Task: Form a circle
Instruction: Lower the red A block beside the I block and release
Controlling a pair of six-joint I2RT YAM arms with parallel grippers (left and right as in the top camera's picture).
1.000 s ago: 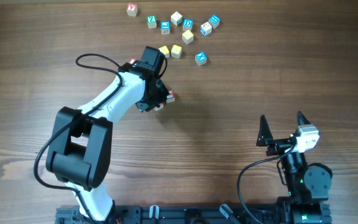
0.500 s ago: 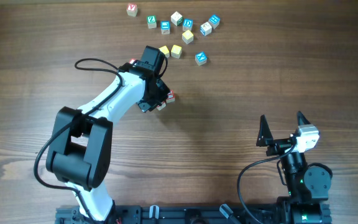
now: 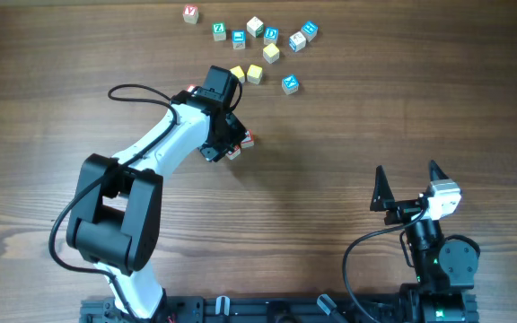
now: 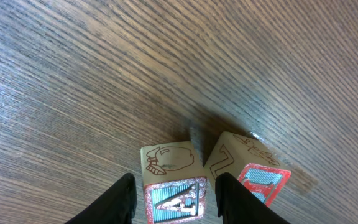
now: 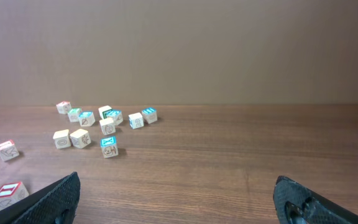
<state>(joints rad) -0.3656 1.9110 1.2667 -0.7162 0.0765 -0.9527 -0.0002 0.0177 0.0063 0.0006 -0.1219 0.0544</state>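
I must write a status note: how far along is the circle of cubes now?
Done: little. Two red-lettered cubes sit close together on the table; no ring exists yet. In hand: the left gripper straddles one cube, jaws slightly off its sides. Left: more cubes are needed; the loose cubes lie scattered apart from them, and the right gripper waits open and empty.

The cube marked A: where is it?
Left wrist view, bottom centre: the A cube stands between the fingers of the left gripper, another red-framed cube beside it.
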